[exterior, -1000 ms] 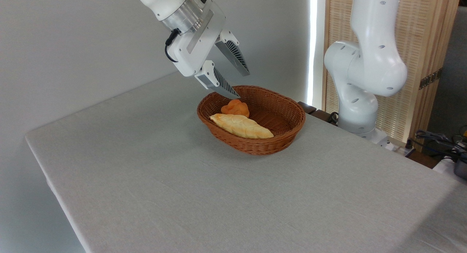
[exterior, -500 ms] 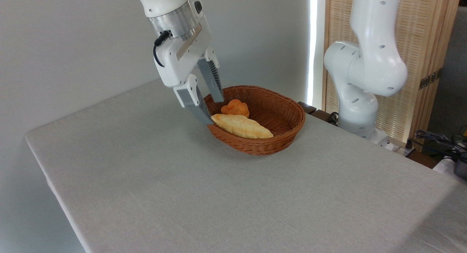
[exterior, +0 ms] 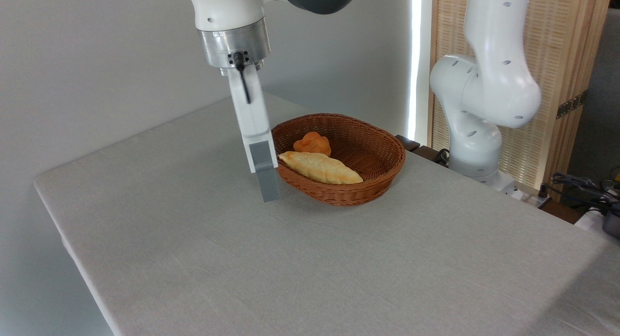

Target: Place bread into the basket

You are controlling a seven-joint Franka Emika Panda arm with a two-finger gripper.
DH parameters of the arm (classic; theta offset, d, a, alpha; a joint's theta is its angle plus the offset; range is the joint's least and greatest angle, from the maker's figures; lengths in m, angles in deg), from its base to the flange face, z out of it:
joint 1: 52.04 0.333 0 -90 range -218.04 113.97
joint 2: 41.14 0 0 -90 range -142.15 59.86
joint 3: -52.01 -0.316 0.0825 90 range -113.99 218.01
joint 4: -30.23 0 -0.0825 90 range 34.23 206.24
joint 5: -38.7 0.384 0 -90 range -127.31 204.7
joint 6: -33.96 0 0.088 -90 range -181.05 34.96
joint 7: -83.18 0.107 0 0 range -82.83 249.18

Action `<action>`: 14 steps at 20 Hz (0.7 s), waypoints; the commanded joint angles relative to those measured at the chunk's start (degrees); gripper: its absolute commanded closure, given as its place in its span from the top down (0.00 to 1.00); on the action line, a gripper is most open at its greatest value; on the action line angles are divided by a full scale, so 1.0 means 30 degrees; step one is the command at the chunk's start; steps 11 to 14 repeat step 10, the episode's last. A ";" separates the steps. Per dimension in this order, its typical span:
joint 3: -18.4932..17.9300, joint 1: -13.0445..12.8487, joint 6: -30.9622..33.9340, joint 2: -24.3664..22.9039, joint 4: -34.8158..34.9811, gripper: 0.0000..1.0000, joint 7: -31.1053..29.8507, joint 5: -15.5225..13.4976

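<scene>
Grey cloth covers your table (exterior: pixel 203 258). Your gripper (exterior: pixel 269 193) points down edge-on, so you cannot tell how its jaws stand; it holds nothing visible. Just right of it, the basket (exterior: pixel 368 190) holds the bread (exterior: pixel 319 167), with an orange bun (exterior: pixel 312 143) behind.

- table (exterior: pixel 203 258): left, front and right stretches of cloth bare, wide room to pass
- basket (exterior: pixel 382 174): back centre, rim raised above the cloth; bread (exterior: pixel 319 167) and bun (exterior: pixel 312 143) fill its left half, right half bare wicker
- gripper (exterior: pixel 270 193): seen edge-on, hangs just left of basket rim, blocks that side
- robot base (exterior: pixel 477 132): right of basket, blocks back-right corner
</scene>
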 commanded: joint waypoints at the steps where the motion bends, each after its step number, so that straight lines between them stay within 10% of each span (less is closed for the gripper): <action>1: -0.0029 -0.0171 -0.0490 0.0185 -0.0180 1.00 -0.5257 -0.0119; 7: -0.0087 -0.0171 -0.2070 0.0419 -0.0180 1.00 -0.9891 -0.1817; 14: -0.0117 -0.0171 -0.2189 0.0449 -0.0180 1.00 -1.0072 -0.1877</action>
